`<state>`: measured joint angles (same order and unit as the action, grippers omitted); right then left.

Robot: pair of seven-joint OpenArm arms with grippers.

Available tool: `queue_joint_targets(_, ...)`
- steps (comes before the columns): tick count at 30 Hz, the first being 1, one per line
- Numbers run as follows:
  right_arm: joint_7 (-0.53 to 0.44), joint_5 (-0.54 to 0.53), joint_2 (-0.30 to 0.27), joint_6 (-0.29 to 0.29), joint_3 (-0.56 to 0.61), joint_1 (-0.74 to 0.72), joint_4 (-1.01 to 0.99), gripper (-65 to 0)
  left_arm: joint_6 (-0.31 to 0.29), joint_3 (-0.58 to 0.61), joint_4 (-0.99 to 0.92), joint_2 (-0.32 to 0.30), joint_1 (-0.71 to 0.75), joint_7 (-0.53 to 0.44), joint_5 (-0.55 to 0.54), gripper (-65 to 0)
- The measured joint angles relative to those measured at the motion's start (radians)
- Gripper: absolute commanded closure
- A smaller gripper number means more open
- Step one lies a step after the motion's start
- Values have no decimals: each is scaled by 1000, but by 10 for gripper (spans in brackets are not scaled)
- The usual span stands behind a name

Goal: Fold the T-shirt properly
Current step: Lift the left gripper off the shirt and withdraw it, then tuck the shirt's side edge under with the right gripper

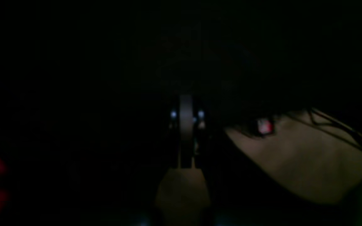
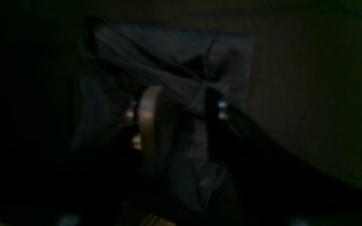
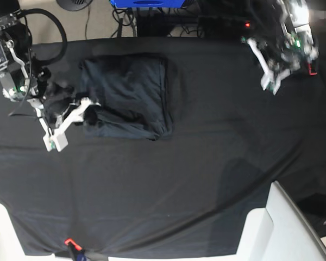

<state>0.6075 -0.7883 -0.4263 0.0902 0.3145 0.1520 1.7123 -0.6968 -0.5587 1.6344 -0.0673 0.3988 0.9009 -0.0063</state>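
T-shirt (image 3: 127, 95) sits upper left of centre in the base view, already down to a compact rectangle on the black-covered worktop (image 3: 195, 179). Looks near done; lower-left corner still bunched and rumpled next to the right gripper (image 3: 73, 117).

Right gripper: right wrist view shows the jaws parted, with dark grey cloth (image 2: 168, 78) lying between and beyond them. Can't tell if any fabric is caught on a finger. I read this as the jaws opening above the shirt for the next grasp.

Left gripper (image 3: 271, 81): upper right of the base view, well apart from the shirt, over bare cover. Left wrist view is nearly black, but the fingers (image 1: 185, 125) show pressed together with nothing between them. Clenched, empty, on the move.

How to do it well, my judgement:
- Finish opening the right gripper before going down to grasp; a snagged knit will drag the top layer and undo the fold.
- Come down to the edge of the cloth gently and slowly, not straight into the stack.
- Watch that bunched lower-left corner. If it stays lumpy, one flat press or a short tug outward would square it to the rest of the edge.
- Keep the left arm out of the way; nothing for it to do here, and it's clear of the cloth.
- Right and top edges look straight enough, so don't touch them.
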Motion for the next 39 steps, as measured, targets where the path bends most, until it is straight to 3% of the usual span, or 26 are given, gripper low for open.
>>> queue_joint_targets(5,-5,-5,5,-4,3,-5,-32,-312,0,-22,-2,37,30,1,2,0)
queue_joint_targets(19,-3,-4,11,-8,5,-104,-158,-308,0,-22,-39,48,28,4,1,0)
queue_joint_targets(23,-5,-7,12,-8,63,-129,-209,-308,0,-20,-65,50,28,3,0,0)
queue_joint_targets(35,-4,-8,66,-4,84,-171,-299,-305,0,-21,-69,50,27,1,-1,0)
queue_joint_targets(37,-5,-9,69,-5,87,-177,-311,-288,0,-21,-69,50,27,1,0,0)
queue_joint_targets(39,-5,-8,66,-4,87,-180,-325,-224,0,-21,-69,50,27,1,0,0)
